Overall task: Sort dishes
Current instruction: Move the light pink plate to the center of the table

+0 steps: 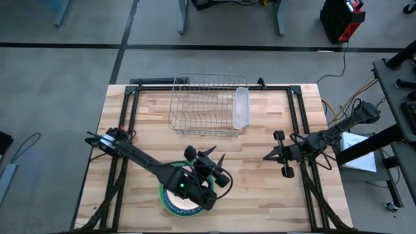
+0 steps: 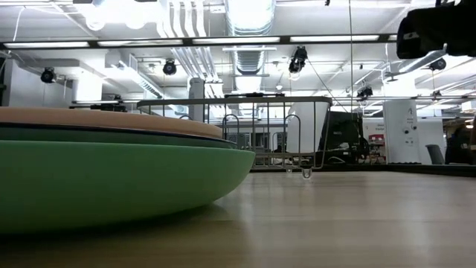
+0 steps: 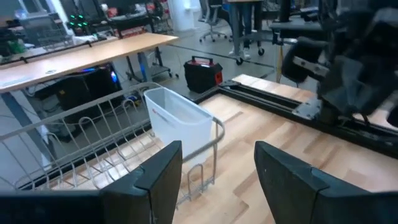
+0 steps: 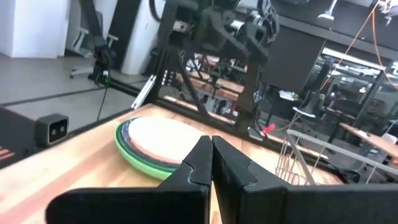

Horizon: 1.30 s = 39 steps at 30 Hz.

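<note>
High view is showing the stack of plates [image 1: 170,201] sitting near the front edge of the wooden table [image 1: 260,169], the green plate [image 1: 164,197] at the bottom with its rim sticking out from under the left arm. The left pincer [image 1: 211,156] is hovering just above and beyond the stack, its fingers spread well apart and gripping nothing, pointing toward the silver wire rack [image 1: 205,104] at the back of the table. A clear plastic tray [image 1: 241,108] is hanging on the rack's right side. The right pincer [image 1: 268,156] is waiting off to the right of the table, well apart from the stack, its fingers pressed together on nothing. Seen from table height, a peach-pink plate [image 2: 111,119] is lying on top of the green plate.
</note>
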Motion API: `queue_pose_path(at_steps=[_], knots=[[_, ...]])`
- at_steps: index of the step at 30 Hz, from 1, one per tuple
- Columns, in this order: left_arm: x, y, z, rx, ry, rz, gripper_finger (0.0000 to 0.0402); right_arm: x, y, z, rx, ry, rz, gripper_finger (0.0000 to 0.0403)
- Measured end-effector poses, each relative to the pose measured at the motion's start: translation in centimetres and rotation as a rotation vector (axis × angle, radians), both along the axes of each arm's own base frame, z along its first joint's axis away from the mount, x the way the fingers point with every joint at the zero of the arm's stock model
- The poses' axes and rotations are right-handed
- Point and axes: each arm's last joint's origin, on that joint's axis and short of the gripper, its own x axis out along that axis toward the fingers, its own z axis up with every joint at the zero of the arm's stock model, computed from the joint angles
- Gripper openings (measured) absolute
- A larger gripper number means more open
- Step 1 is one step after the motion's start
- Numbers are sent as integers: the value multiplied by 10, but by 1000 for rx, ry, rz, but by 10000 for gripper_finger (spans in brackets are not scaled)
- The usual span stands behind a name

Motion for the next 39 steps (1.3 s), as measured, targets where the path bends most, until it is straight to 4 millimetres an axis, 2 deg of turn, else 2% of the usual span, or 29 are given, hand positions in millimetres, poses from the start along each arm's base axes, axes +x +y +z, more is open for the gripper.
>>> queue_pose_path(at_steps=[9,28,34,39], knots=[[1,4,1,17,-6,24,192,-1,3,0,-18,-8,94,0],[2,5,1,31,11,23,192,-1,4,-2,-72,-9,144,0],[12,17,5,-10,-29,33,192,-1,4,-1,-57,-12,142,0],[25,32,5,-58,100,-113,192,-1,3,-2,-50,-3,114,0]])
